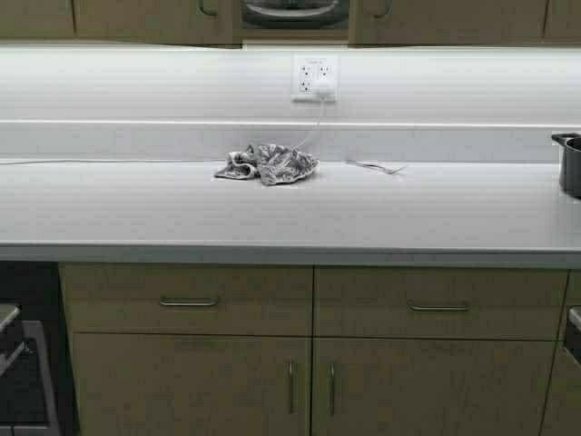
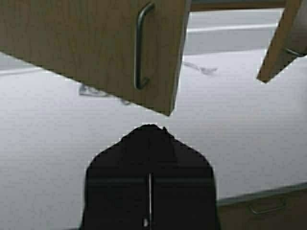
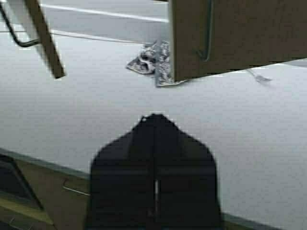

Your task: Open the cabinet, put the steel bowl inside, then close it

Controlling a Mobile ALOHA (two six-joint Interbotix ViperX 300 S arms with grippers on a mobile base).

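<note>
Two doors: I see both cabinet (image 1: pixel 290 20) doors swung out in my wrist views, the left door (image 2: pixel 96 48) with its bar handle (image 2: pixel 143 45) and the right door (image 3: pixel 240 36) with its own handle (image 3: pixel 207 33).
Steel bowl: in the high view I see the steel bowl (image 1: pixel 295 11) inside the cabinet opening, between the two doors at the top edge.
Left gripper: my left gripper (image 2: pixel 150 129) hangs over the bench (image 1: pixel 290 213) below the left door's lower corner, its fingers pressed together and holding nothing.
Right gripper: my right gripper (image 3: pixel 154 117) hangs over the bench below the right door, fingers also closed together on nothing.
Bench items: a crumpled grey patterned cloth (image 1: pixel 269 164) lies near the back wall; a fork (image 1: pixel 377 166) lies to its right; a dark pot (image 1: pixel 571 163) stands at the far right edge.
Wall: a white outlet (image 1: pixel 315 77) holds a plug with a cord (image 1: pixel 313 127) running down toward the cloth.
Base cabinets: drawers and doors with metal handles (image 1: pixel 189 302) below the bench.
Writing: I can read none.
</note>
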